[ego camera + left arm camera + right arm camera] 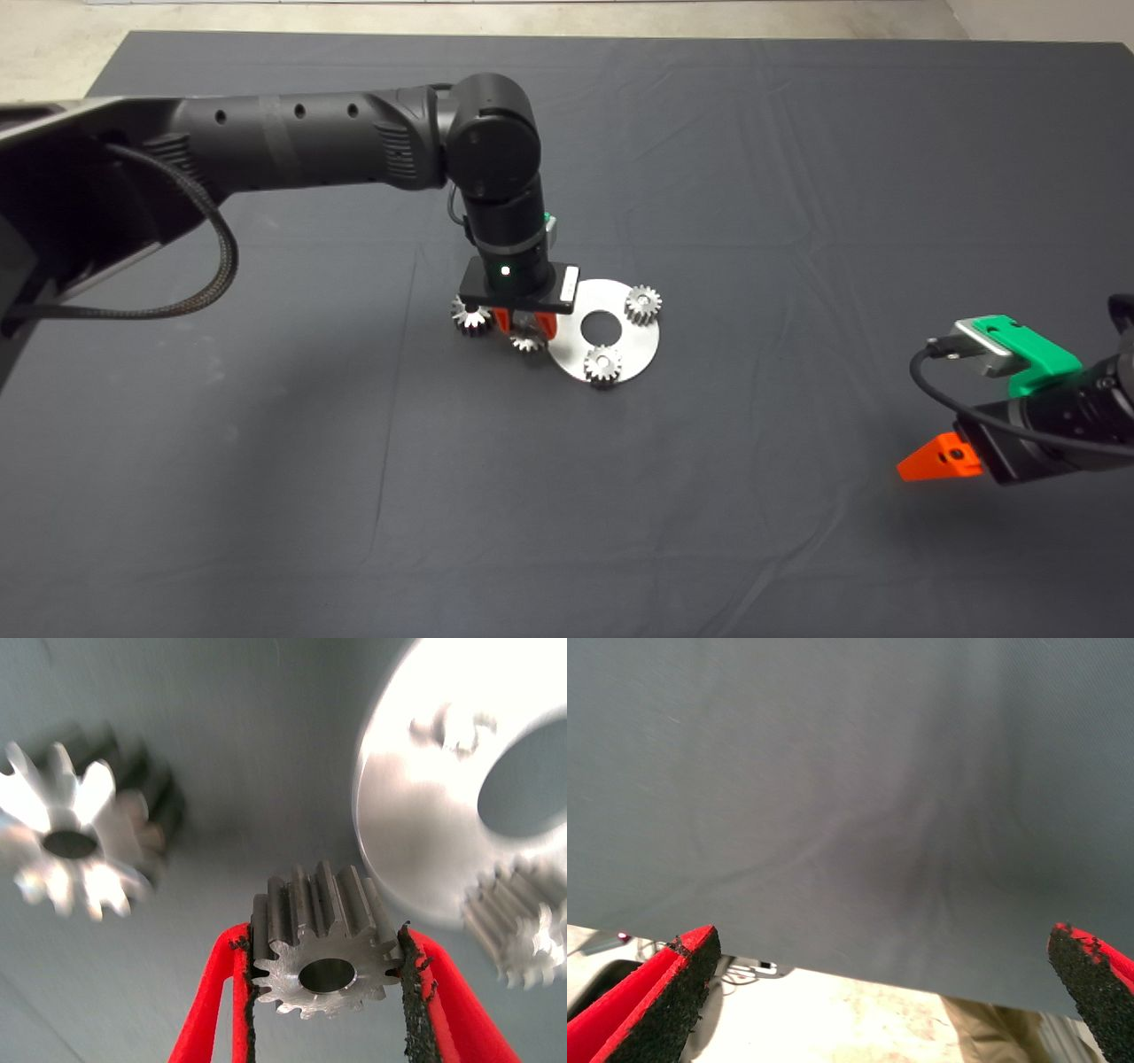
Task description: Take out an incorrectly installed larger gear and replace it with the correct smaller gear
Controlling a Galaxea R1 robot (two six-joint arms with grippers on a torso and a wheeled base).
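From above, the left gripper (521, 326) reaches down from the picture's left side to the near-left rim of a round silver metal disc with a centre hole (632, 338) on the dark mat (797, 177). Two small shiny gears sit on the disc; the larger, darker-faced steel gear (470, 315) lies on the mat just left of the gripper. The left wrist view shows its red fingers (232, 992) clamped on the small shiny silver toothed gear (323, 939). The right gripper (877, 992) waits at the mat's right edge, fingers wide apart.
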